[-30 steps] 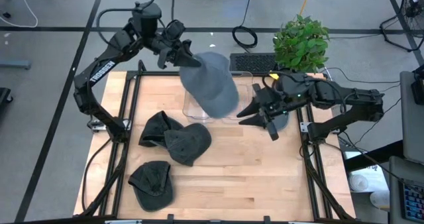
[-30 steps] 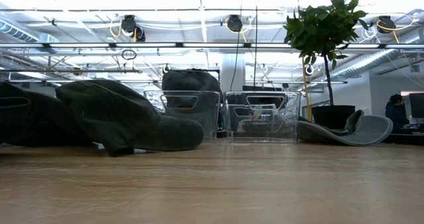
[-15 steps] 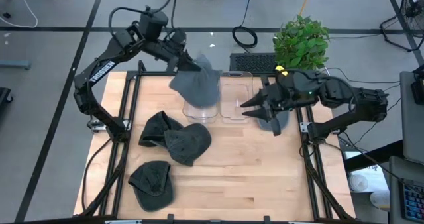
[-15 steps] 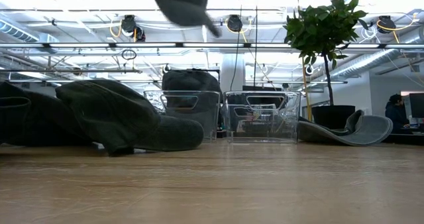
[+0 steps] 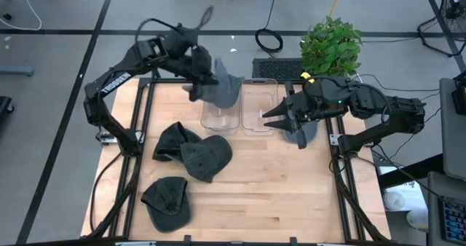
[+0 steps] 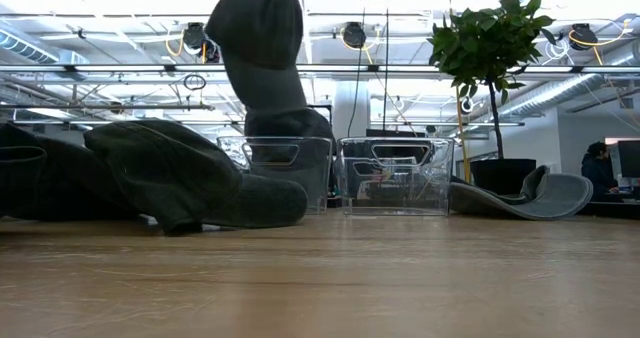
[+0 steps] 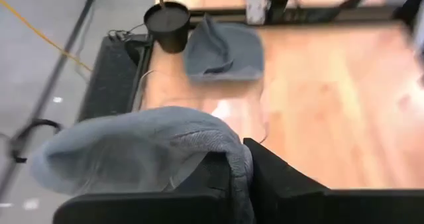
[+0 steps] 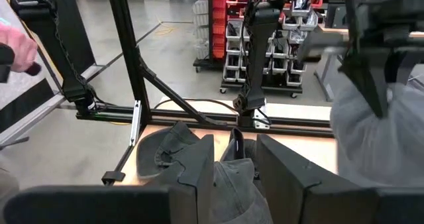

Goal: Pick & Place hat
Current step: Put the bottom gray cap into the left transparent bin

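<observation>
On the left half of the wooden table, three dark caps lie flat: one near the front edge, and two overlapping ones behind it. Further back, the left gripper is raised over the left clear bin, its fingers pinching a fold of a grey hat. The hat hangs from that grip above the bin's opening; the low view shows its lower edge close above the bin rim, with contact not determinable. Just beside this bin, to the right, stands a second clear bin. Right of that, the right gripper is raised near the table's right rear, fingers part open above another grey cap that lies on the table below the potted plant; the right wrist view shows cap fabric beyond the two fingers. A black keyboard lies behind the bins, beyond the table edge.
</observation>
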Robot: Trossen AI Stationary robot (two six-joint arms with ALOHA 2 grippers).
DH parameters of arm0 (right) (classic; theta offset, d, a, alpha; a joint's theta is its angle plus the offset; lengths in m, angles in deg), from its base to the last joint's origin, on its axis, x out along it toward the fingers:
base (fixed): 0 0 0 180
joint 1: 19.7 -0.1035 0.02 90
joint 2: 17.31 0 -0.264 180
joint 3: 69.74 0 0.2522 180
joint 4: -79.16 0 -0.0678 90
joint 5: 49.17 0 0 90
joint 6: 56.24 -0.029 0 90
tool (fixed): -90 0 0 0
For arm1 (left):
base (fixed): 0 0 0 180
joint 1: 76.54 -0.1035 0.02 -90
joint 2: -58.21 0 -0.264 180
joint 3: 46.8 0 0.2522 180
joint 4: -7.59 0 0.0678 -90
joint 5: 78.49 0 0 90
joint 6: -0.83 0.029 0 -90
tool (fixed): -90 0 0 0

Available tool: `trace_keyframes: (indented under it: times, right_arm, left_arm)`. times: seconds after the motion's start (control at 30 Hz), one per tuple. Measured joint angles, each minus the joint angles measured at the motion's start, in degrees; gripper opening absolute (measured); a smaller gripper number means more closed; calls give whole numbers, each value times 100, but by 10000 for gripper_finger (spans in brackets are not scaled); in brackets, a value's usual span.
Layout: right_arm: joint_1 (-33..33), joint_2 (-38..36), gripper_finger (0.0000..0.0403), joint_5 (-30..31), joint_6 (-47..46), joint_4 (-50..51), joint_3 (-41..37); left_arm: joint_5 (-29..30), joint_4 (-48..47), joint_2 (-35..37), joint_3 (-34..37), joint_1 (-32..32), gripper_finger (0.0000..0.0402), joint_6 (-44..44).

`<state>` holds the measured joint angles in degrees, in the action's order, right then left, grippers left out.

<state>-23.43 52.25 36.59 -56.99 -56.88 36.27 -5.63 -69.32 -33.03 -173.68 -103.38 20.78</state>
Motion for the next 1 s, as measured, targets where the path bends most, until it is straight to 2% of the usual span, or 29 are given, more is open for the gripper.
trace_keyframes:
  times: [0.13,0.27,0.5,1.0]
  right_arm:
    - [0,0,100,-3,-3,0,0]
    - [0,0,100,-3,-77,2,0]
    - [0,0,100,-5,-151,0,0]
    - [0,0,100,-7,-160,0,0]
  left_arm:
    - [589,-76,-76,1,187,23,701]
    - [779,-399,-190,0,299,23,1258]
    - [1564,-640,-424,0,447,23,1929]
    - [1777,-611,-1146,2,433,23,2039]
